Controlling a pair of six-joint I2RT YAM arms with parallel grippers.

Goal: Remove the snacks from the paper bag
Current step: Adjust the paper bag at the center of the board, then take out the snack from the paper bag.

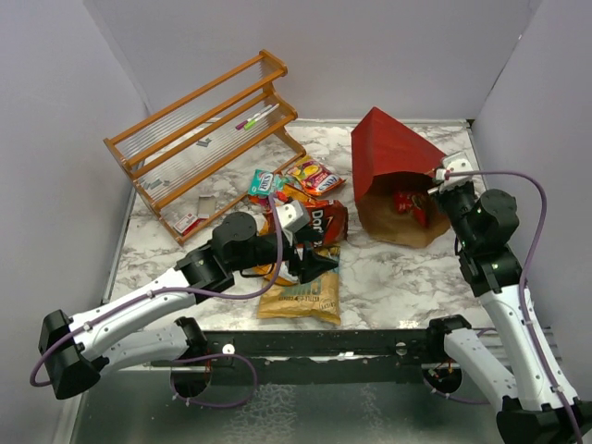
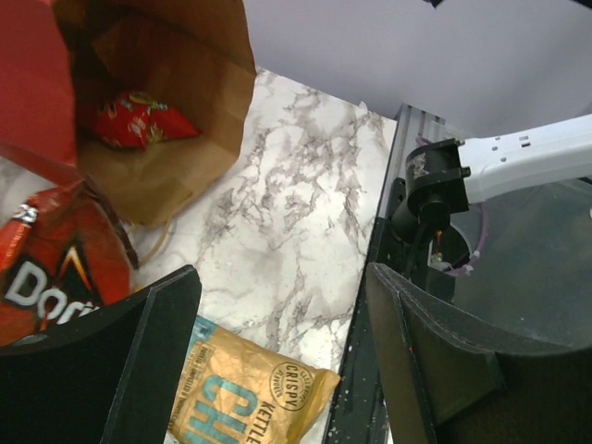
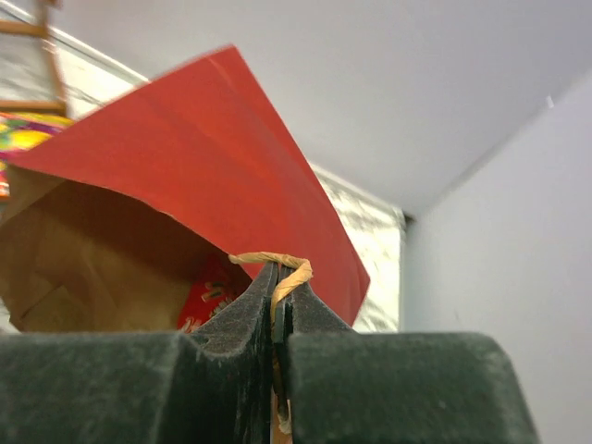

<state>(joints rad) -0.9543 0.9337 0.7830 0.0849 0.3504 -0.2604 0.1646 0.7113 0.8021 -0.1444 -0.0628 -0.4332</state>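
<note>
The dark red paper bag lies on its side at the right, its brown mouth facing the arms. A small red packet lies inside it, also in the left wrist view. My right gripper is shut on the bag's twisted paper handle, holding the mouth up. My left gripper is open and empty above the tan-and-teal chip bag, next to the red Doritos bag. Small green, yellow and red packets lie behind them.
A slatted wooden rack with markers stands at the back left. The table's dark front rail runs just near the chip bag. Walls close in the back and sides.
</note>
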